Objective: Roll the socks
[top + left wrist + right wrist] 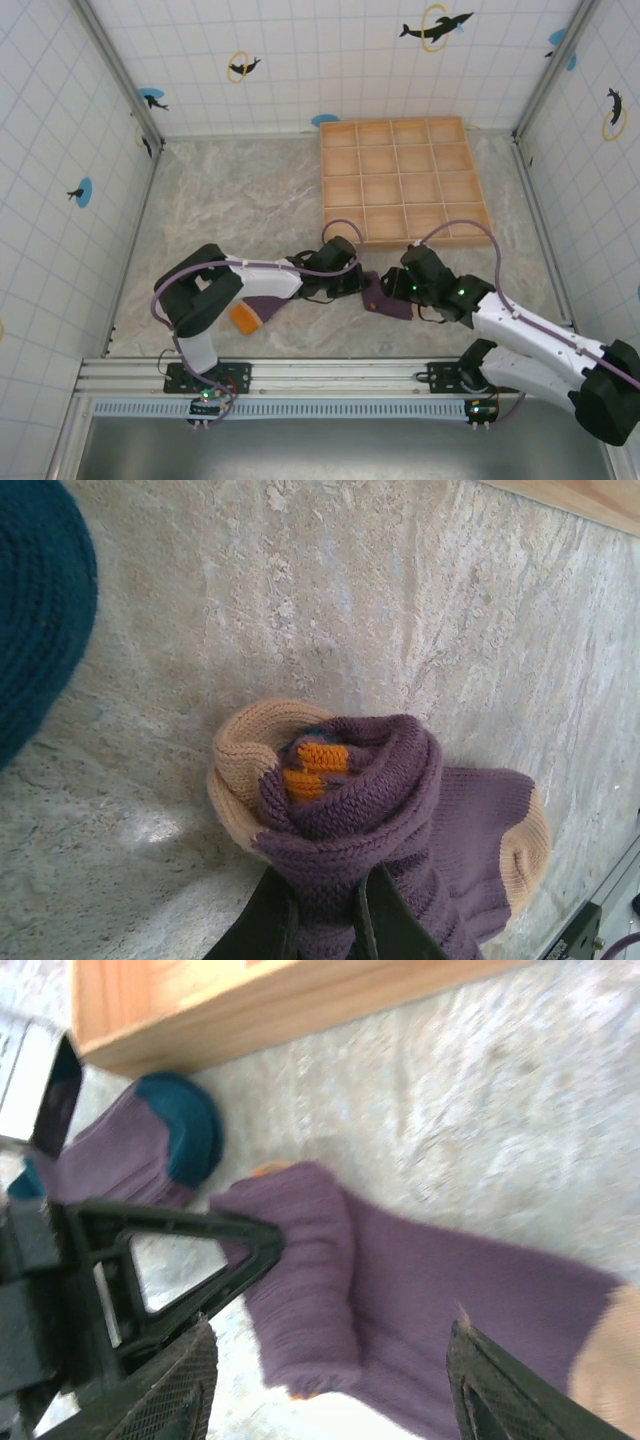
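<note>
Sock [420, 1280] lies on the table [250, 200] between both grippers, its rolled end clamped in the left gripper [325, 890], its flat length running toward the right gripper [330, 1355], whose fingers stand spread astride it, apparently clear of the fabric.

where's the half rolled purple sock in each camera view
Top external: purple sock just below the wooden tray, mid-picture.
Left wrist: purple sock low centre, rolled end toward camera, pinched by the left gripper.
Right wrist: purple sock centre, running to the right edge.
Shared landmark: wooden tray, top right in left wrist, top left in right wrist.
</note>
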Controlling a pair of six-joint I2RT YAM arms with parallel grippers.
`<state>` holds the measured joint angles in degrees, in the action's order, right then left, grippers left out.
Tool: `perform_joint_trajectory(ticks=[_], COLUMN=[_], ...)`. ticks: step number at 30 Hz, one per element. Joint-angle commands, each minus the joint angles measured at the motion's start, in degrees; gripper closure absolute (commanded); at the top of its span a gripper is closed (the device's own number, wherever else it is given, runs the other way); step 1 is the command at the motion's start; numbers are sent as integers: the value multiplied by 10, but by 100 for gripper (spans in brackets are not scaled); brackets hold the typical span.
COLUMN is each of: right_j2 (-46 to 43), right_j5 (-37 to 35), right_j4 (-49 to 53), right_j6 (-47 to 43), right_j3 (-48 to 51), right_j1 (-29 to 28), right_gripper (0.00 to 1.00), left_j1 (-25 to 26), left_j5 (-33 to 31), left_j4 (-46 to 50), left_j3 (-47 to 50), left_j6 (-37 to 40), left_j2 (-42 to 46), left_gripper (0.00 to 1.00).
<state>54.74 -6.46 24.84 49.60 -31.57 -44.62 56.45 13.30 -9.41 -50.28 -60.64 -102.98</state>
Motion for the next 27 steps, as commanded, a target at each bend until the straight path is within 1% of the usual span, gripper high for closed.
perform_joint_trajectory(ticks=[1, 8, 10, 17, 22, 24, 27], right_j2=[16, -9, -11, -11, -4, -4, -9], right_j5=[-20, -24, -17, 46, 69, 83, 88], right_j4=[115, 138, 137, 63, 17, 1, -19], right_j6=[-32, -33, -35, -12, 6, 15, 24], right_j3=[-4, 44, 64, 122, 147, 155, 170], right_j1=[31, 69, 78, 86, 85, 85, 85], right_gripper=[37, 44, 45, 55, 62, 67, 81], left_j1=[-3, -5, -6, -7, -8, -9, -8], left_j5=[5, 7, 9, 10, 14, 14, 16], left_j4=[31, 41, 41, 46, 49, 49, 49], left_j3=[20, 25, 24, 20, 16, 17, 16], left_j6=[36, 60, 64, 68, 73, 74, 80], left_j2=[6, 13, 12, 10, 9, 10, 11], left_gripper=[100, 100, 100, 100, 100, 100, 100])
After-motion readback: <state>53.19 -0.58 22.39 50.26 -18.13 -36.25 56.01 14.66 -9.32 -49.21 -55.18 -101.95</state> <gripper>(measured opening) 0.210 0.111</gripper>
